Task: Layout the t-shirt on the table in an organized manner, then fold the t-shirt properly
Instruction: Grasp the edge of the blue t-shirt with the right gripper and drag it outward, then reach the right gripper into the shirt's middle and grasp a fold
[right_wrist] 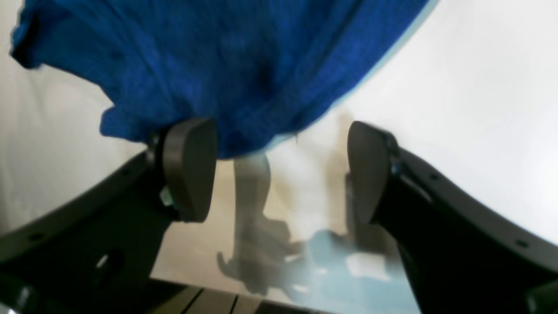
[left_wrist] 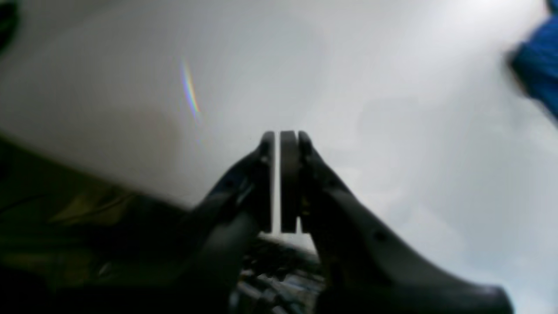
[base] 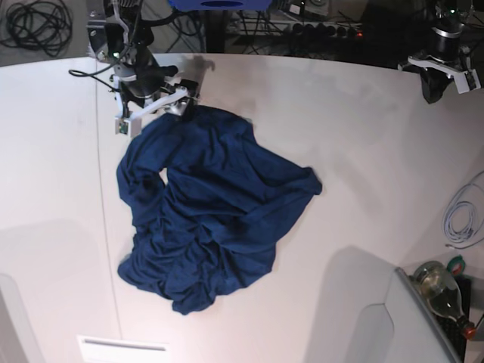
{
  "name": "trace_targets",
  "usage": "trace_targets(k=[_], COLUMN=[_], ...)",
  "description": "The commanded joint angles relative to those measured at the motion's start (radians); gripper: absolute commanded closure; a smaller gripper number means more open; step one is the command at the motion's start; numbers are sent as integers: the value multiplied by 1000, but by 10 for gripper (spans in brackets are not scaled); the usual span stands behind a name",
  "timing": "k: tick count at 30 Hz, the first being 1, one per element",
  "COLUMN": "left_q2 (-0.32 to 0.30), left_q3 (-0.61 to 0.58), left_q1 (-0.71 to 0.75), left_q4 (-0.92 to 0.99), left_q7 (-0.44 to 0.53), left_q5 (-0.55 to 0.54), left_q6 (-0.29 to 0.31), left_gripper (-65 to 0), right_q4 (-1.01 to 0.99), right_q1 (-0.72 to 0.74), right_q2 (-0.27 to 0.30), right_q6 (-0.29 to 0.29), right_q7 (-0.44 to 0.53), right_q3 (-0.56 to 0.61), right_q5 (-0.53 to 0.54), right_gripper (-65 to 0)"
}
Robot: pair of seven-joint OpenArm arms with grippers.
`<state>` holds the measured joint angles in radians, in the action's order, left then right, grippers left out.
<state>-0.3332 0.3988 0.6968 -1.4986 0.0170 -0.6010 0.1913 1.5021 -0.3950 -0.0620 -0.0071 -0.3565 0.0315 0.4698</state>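
Bench (base: 363,166): broad white matte top with a curved far edge; a thin dark seam (base: 106,227) runs front to back near the base view's left side.
Background: coiled black cables (base: 34,23) on the floor beyond the far edge; a white cable (base: 460,219) and a glass bottle (base: 439,287) at the right margin.
T-shirt (base: 212,212): dark navy cloth, crumpled and heavily creased, lying on the bench left of centre.
T-shirt long axis: roughly front to back, slightly slanted, from a narrow end by the right hand to a rumpled lower edge nearer the camera; a lobe of cloth juts toward the base view's right. Collar and sleeves cannot be told apart.
Right hand (right_wrist: 279,170): jaws spread wide, holding nothing; at the shirt's far end, one pad (right_wrist: 189,168) above the blue cloth edge, the other pad over bare bench.
Left hand (left_wrist: 283,179): pads drawn together to a thin slit, nothing between them; raised over bare bench at the far right corner, well apart from the shirt.
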Motion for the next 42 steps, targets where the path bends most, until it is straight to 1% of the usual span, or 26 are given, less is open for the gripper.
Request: trace_targets(k=[1, 3, 4, 5, 6, 10, 11, 12, 13, 16, 18, 20, 22, 26, 27, 28, 30, 31, 32, 33, 34, 35, 37, 39, 40, 42], left_q2=[-10, -10, -8, -8, -8, -8, -8, -8, -8, -8, -8, -8, -4, 55, 62, 70, 85, 90, 92, 92, 90, 90, 84, 82, 82, 82], left_q3=[5, 5, 4, 1, -1, -4, -4, -5, -5, -4, -4, -4, -4, 7, 7, 7, 7, 7, 7, 4, 4, 5, 7, 9, 9, 7], left_q1=[8, 2, -9, -15, -19, -38, -38, -39, -41, -42, -52, -55, -55, -82, -90, -91, -93, -98, -99, -101, -102, -102, -104, -104, -102, -104], left_q4=[-13, -13, -13, -12, -6, 13, 17, 23, 28, 51, 60, 66, 63, 57, 60, 62, 62, 59, 59, 59, 59, 59, 62, 60, 59, 59], left_q7=[24, 24, 24, 24, 24, 24, 24, 24, 24, 27, 28, 28, 30, 31, 31, 31, 31, 31, 31, 28, 27, 30, 30, 30, 30, 25], left_q5=[-3, -3, -3, -1, -1, -1, -1, -1, 0, 0, 3, 43, 114, 253, 278, 296, 304, 304, 304, 306, 306, 306, 306, 306, 309, 309], left_q6=[26, 43, 43, 43, 43, 43, 43, 43, 43, 43, 43, 43, 43, 43, 43, 43, 43, 43, 43, 43, 43, 43, 43, 43, 44, 44], left_gripper=[-26, -25, -25, -25, -25, -25, -25, -25, -25, -25, -23, -23, -23, -23, -23, -23, -28, -33, -28, -25, -25, -25, -25, -25, -25, -25], right_q4=[4, -16, -24, -34, -44, -59, -45, -22, 13, 133, 199, 252, 268, 223, 211, 210, 222, 248, 277, 303, 331, 357, 372, 371, 360, 311], right_q1=[12, 23, 32, 37, 43, 47, 44, 31, 11, -45, -74, -86, -86, -46, -29, -17, -14, -18, -29, -52, -74, -91, -98, -61, -40, 8], right_q2=[0, 0, 0, 0, 0, 3, 4, 8, 8, 12, 41, 63, 67, 46, 50, 50, 52, 60, 72, 81, 92, 120, 182, 230, 238, 238], right_q6=[8, 8, 8, 8, 8, 9, 9, 9, 9, 9, 8, 8, 8, 9, 12, 14, 15, 17, 17, 17, 17, 17, 15, 9, 9, 9], right_q7=[21, 21, 21, 21, 21, 20, 20, 18, 18, 17, 4, -39, -79, -126, -146, -180, -261, -284, -287, -278, -252, -214, -163, -155, -163, -169], right_q3=[0, 2, 2, 0, -2, -3, -3, -3, -3, -3, -3, -5, -60, -236, -267, -287, -295, -287, -272, -242, -203, -160, -25, 92, 141, 206], right_q5=[8, 8, 8, 8, 8, 8, 8, 8, 8, 8, 8, 8, 8, 8, 8, 8, 4, 0, -1, -1, -1, -4, -36, -82, -104, -142], right_gripper=[-426, -422, -405, -363, -312, -15, 0, 0, -17, 0, -3, -3, -3, -12, -36, -83, -248, -345, -431, -480, -492, -485, -429, -369, -345, -323])
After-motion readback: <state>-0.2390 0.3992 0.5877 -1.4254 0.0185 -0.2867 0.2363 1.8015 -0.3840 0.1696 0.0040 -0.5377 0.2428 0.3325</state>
